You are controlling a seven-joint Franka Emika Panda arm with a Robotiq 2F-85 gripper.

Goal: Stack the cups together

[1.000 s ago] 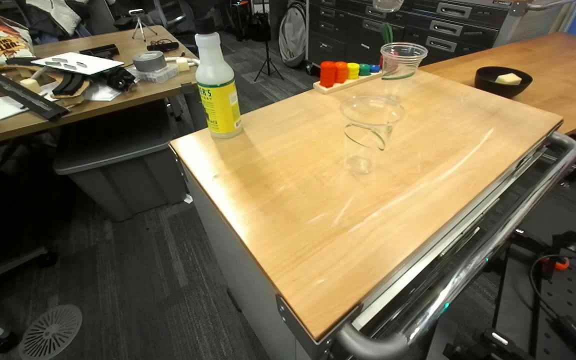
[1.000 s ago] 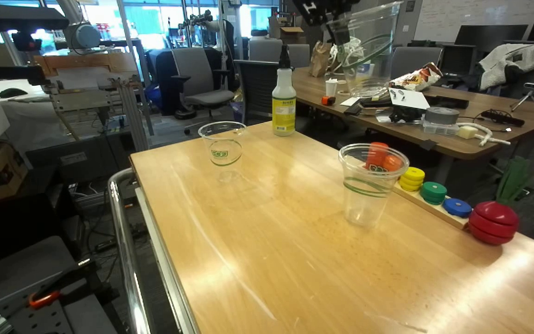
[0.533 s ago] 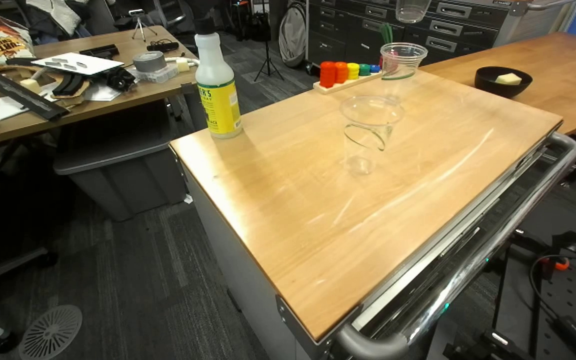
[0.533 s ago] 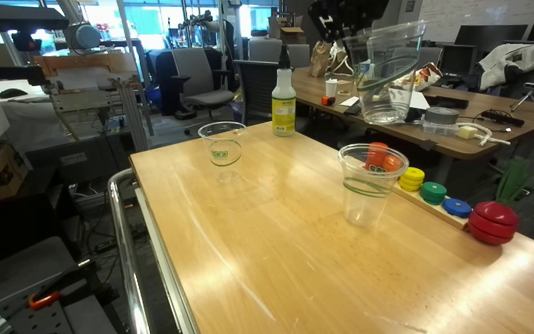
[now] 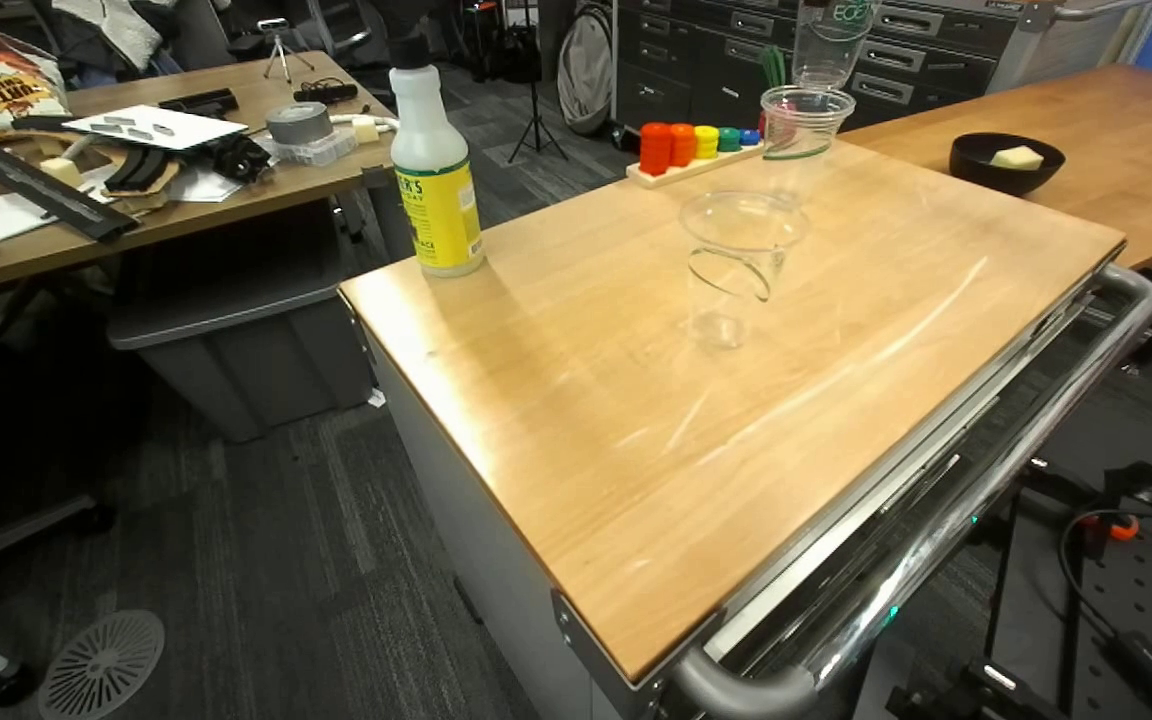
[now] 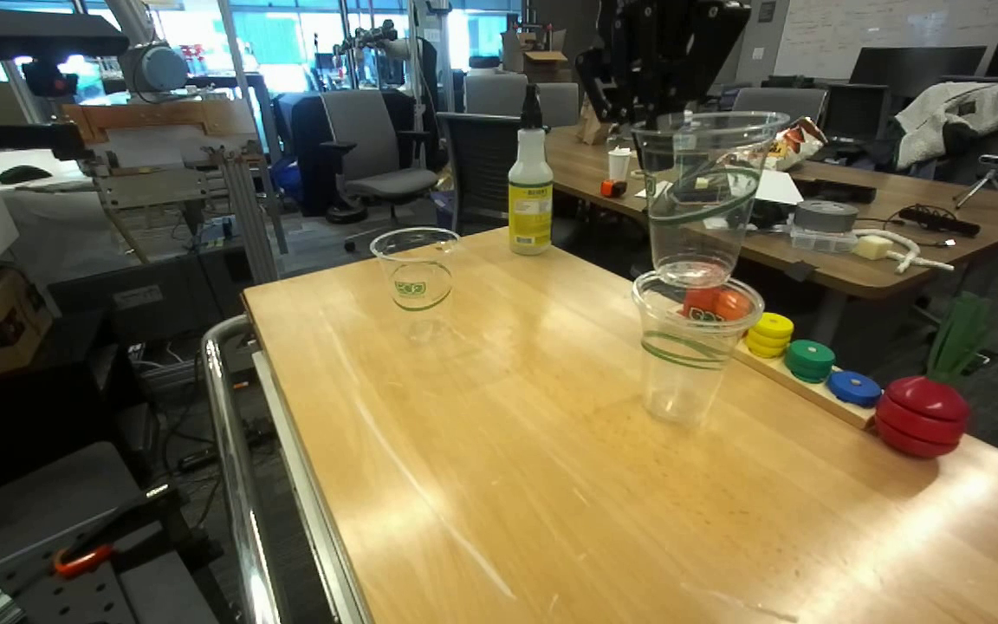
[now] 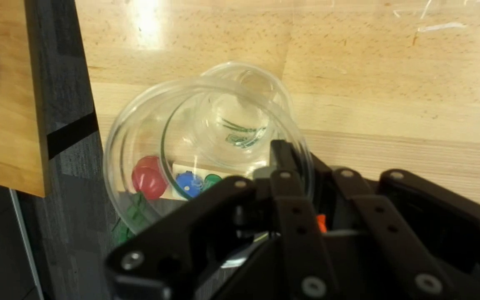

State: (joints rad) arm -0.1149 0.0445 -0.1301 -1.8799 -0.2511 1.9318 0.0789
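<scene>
My gripper [image 6: 644,130] is shut on the wall of a clear cup [image 6: 703,212], near its rim. The held cup hangs nearly upright right over a standing clear cup [image 6: 681,368]. Its base overlaps the standing cup's rim in both exterior views; I cannot tell if it has entered. The held cup [image 5: 829,50] and standing cup [image 5: 804,120] also line up in an exterior view. In the wrist view the fingers [image 7: 296,166] pinch the held cup's rim [image 7: 113,162], with the standing cup [image 7: 261,75] beneath. A third clear cup [image 6: 417,286] stands apart, also in an exterior view [image 5: 736,275].
A rainbow-coloured peg toy [image 6: 811,360] and a red radish-like object [image 6: 923,416] lie along the edge close to the standing cup. A yellow-green bottle [image 5: 441,200] stands at a far corner. A black bowl [image 5: 1006,165] is on an adjoining table. A metal rail [image 5: 936,540] borders the tabletop.
The gripper has lowered the held cup from high up to the standing cup's rim level. The cup has gone from tilted to nearly upright. The other cups have not moved.
</scene>
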